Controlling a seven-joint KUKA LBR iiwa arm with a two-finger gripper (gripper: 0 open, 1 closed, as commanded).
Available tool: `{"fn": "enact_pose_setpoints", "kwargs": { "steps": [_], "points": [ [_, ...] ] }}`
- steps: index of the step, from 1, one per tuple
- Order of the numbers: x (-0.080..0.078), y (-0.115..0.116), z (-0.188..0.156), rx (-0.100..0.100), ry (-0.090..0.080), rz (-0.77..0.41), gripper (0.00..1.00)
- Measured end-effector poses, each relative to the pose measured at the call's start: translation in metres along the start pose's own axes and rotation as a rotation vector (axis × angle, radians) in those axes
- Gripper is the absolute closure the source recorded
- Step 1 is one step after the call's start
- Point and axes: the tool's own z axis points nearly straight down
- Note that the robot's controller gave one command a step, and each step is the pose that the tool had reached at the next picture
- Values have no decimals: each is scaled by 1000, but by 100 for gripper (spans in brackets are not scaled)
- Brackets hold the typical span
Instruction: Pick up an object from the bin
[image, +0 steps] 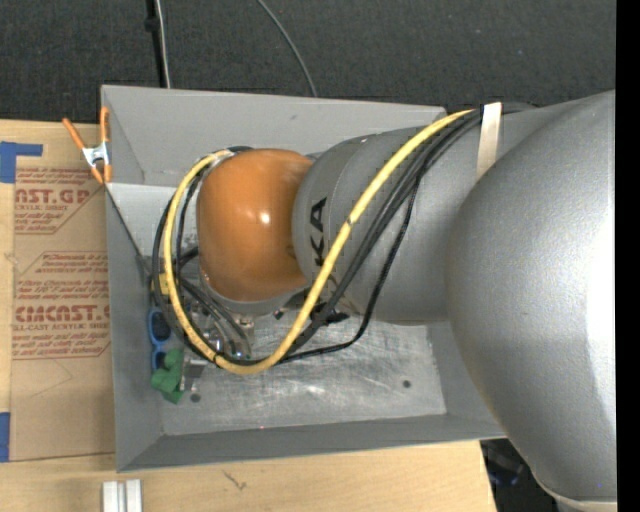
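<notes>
While the arm (420, 230) leans deep into the grey bin (300, 415) from the right, its orange-capped wrist (250, 225) hangs low over the left side, apparently because a green piece (168, 378) and a blue piece (157, 330) lie there against the wall. The gripper (215, 335) sits just beside them. Whether it is clenched or released, I cannot tell.

We see fairly bright, even light from above. Glossy highlight on orange cover (262, 215). Pale sheen on bin (330, 385) floor. We note only faint, soft shadow near arm (520, 260).
</notes>
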Motion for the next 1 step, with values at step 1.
{"fn": "enact_pose_setpoints", "kwargs": {
  "steps": [1],
  "points": [
    [3, -12, -53, 1, 0, -259, 100]
  ]
}}
